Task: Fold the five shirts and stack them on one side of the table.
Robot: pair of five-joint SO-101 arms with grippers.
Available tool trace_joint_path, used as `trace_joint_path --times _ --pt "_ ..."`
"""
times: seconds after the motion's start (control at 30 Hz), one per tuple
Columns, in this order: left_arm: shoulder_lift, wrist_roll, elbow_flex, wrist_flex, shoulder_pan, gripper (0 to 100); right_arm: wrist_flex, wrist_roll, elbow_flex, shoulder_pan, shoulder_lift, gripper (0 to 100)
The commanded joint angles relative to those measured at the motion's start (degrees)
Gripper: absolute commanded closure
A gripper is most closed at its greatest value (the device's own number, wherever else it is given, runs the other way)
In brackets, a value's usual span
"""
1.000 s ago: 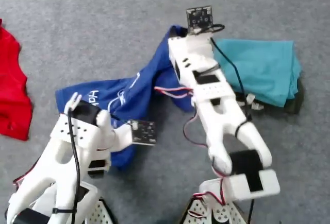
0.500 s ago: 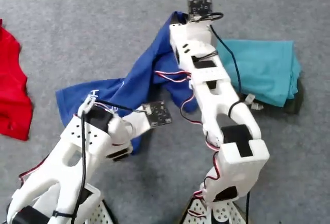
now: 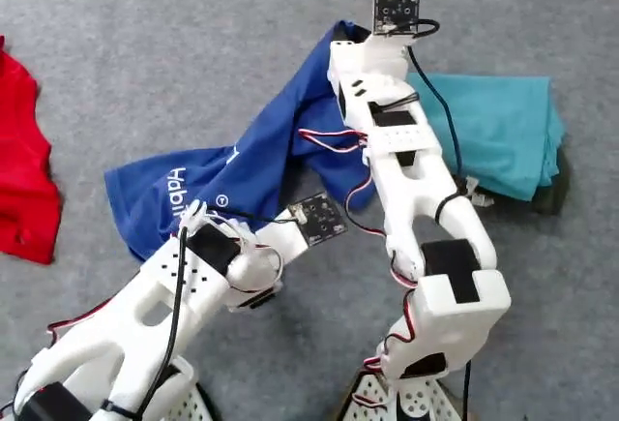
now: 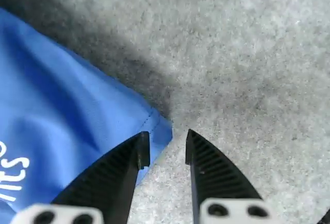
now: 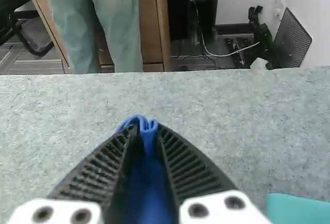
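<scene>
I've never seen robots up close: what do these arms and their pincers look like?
The left arm and right arm are white plastic shells with black motor blocks and thin red, black and white cables. The left gripper and right gripper have black, ridged, pointed fingers.

Looking out along right gripper (image 5: 143, 127): black ribbed fingers (image 5: 98, 172) pressed together on a fold of blue shirt (image 5: 147, 183), cloth bunched between them and poking just past the tips. Underneath and ahead, grey felt-like table (image 5: 232, 110) running to its far edge. Near one finger's base, a sliver of teal shirt (image 5: 301, 207). Beyond the edge: wooden cabinet (image 5: 152, 28), cables (image 5: 227, 54) on floor, black grille (image 5: 291, 41).
</scene>
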Motion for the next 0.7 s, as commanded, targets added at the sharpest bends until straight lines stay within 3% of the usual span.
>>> trace_joint_path --times 0.0,0.23,0.67 --pt "1.5 3.3 -0.7 -2.0 0.0 86 0.3 -0.5 -3.3 0.5 -3.6 98.5" --pt "13.7 15.2 -5.1 -3.3 -1.3 86 0.3 -0.5 -3.3 0.5 -3.6 98.5" --pt "22.8 21.7 -8.7 -2.9 -1.5 86 0.3 -0.5 -3.3 0.6 -3.6 98.5"
